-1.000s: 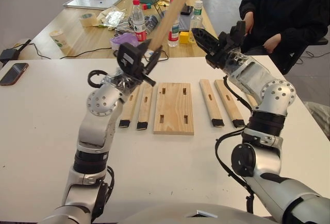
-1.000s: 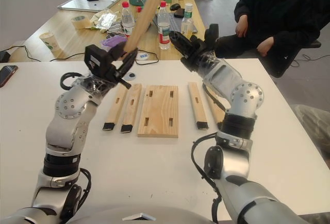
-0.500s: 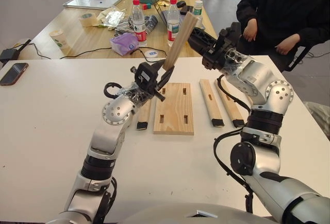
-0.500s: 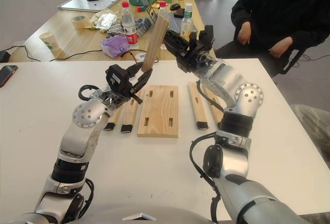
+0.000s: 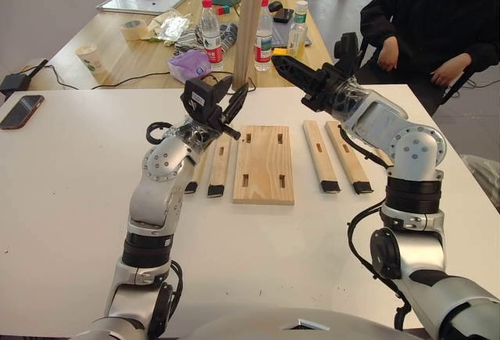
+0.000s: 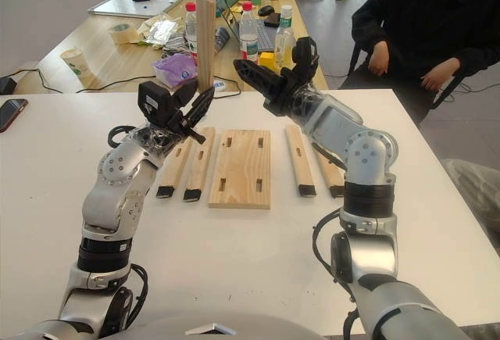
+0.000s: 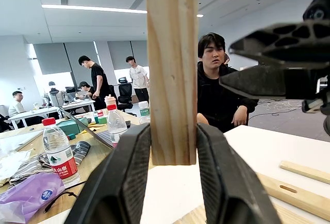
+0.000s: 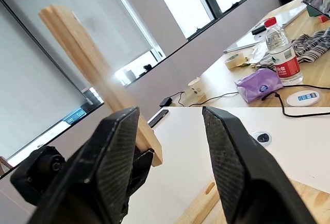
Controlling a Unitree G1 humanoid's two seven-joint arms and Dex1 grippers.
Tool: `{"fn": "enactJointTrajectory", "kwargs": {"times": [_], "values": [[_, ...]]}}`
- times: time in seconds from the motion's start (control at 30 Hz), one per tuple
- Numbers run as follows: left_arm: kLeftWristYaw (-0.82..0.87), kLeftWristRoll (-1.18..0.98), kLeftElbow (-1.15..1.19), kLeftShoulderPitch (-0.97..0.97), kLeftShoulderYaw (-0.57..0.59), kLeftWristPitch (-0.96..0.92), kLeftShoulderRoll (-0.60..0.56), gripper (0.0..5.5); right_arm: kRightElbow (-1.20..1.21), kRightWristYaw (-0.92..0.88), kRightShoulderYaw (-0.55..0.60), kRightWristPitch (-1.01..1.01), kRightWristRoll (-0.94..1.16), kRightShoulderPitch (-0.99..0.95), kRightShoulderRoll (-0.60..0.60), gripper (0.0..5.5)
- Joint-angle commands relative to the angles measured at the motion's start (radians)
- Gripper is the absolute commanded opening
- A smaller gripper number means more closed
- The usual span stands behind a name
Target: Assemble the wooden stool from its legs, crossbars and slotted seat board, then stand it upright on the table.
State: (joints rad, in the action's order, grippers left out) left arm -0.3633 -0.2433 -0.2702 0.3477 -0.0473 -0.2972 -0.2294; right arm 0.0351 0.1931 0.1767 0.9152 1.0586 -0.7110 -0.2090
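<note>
Leg [image 5: 248, 39] stands upright, low end clamped in my left jaws above the table [image 5: 62, 199]; my right jaws gape empty just right of it, seat board [image 5: 263, 164] lying nearer.

head stereo overhead, wrist close-ups

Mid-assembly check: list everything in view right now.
table: one, white
seat board: one, pale wood, four slots, flat at its centre
legs: four, pale wood, black tips, flat, two each side of the board
wooden bar: one, pale, held upright above the table
desk: one, light wood, behind
water bottles: three, clear, on the desk
purple bag: one, on the desk
tape roll: one, beige, on the desk
phone: one, black, far left
left gripper: jaws shut on the wooden bar
right gripper: jaws open, beside the bar, apart
</note>
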Motion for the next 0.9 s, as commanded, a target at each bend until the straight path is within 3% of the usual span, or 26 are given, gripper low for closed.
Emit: {"fn": "enactJointTrajectory", "kwargs": {"times": [0.03, 0.57, 0.9], "values": [[-0.013, 0.025, 0.03, -0.016, -0.03, 0.007, 0.0, 1.25, 0.001, -0.006, 0.042, 0.043, 0.074, -0.022, 0.025, 2.25], [-0.023, 0.089, 0.055, -0.04, -0.108, 0.053, 0.027, 1.25, -0.006, -0.049, 0.068, 0.068, 0.152, -0.039, 0.043, 2.25], [-0.021, 0.104, 0.058, -0.038, -0.107, 0.055, 0.026, 1.25, -0.013, -0.036, 0.038, 0.021, 0.042, -0.051, 0.018, 0.76]]}}
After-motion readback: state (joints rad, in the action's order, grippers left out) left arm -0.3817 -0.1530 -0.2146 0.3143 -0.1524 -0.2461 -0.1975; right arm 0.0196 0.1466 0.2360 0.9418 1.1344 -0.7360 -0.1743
